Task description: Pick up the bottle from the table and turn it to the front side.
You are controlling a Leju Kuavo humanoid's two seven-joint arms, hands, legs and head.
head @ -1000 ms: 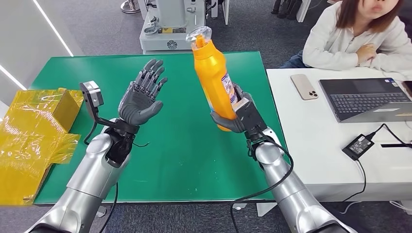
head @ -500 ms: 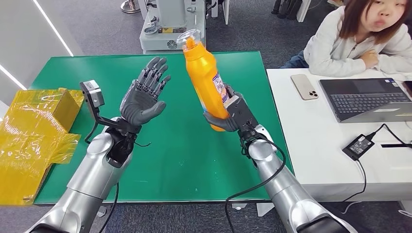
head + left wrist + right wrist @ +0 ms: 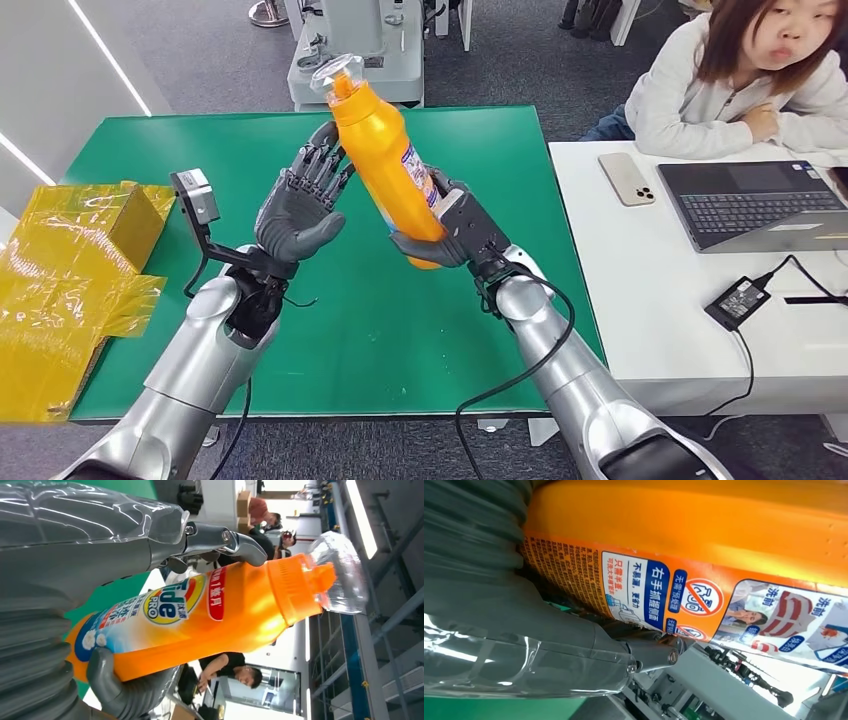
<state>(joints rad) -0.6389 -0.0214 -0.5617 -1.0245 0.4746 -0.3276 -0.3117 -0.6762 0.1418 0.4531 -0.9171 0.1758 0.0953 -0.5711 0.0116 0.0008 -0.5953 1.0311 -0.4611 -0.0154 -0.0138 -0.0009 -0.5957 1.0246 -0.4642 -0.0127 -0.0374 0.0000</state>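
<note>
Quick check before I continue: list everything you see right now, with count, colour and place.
bottle: 1, orange with a clear cap, held tilted above the table, between the two hands
green table: 1, green, in front of the robot
yellow box: 1, yellow, wrapped in film, at the green table's left end
white table: 1, white, to the right of the green one
phone: 1, pale, on the white table
laptop: 1, dark grey, open on the white table
power adapter: 1, black, on the white table near its front
person: 1, light top, seated behind the white table
left hand: grey, fingers spread, beside the bottle
right hand: grey, holds the bottle's lower part
</note>
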